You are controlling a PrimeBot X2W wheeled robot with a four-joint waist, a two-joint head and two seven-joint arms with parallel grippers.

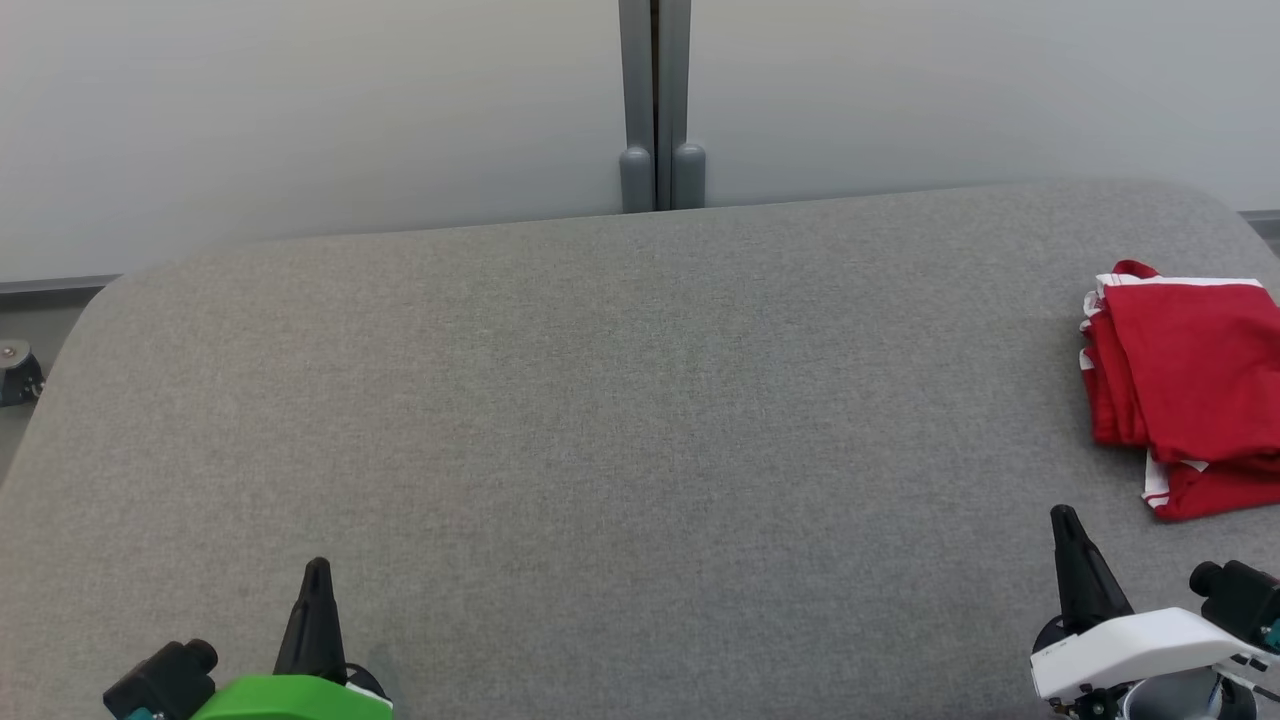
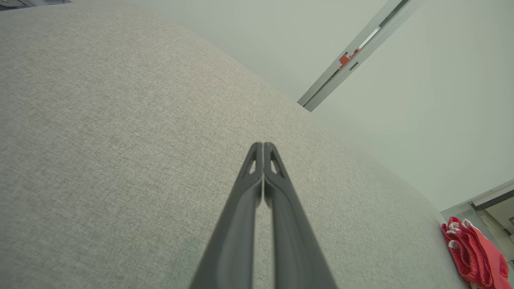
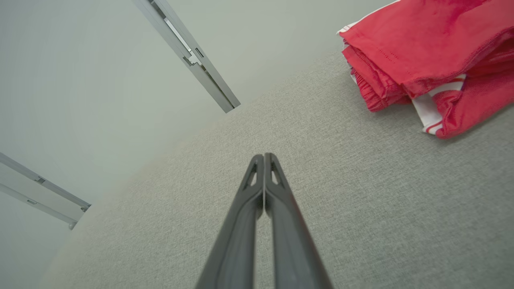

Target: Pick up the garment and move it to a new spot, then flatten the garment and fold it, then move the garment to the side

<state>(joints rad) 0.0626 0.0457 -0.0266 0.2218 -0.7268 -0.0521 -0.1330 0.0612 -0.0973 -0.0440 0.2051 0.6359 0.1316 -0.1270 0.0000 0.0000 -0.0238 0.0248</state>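
Near bench [image 1: 640, 420] front edge, left side: left gripper [image 1: 318, 572], fingers pressed together, nothing held. Near front right corner: right gripper [image 1: 1066, 520], fingers likewise together, empty. Just beyond, at right edge: folded red garment [image 1: 1190, 370] with white trim, clear of both grippers.

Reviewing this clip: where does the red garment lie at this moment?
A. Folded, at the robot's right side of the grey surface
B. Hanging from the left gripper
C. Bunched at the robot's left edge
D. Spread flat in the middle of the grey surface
A: the red garment lies folded in layers at the right side of the grey surface, ahead of the shut, empty right gripper.
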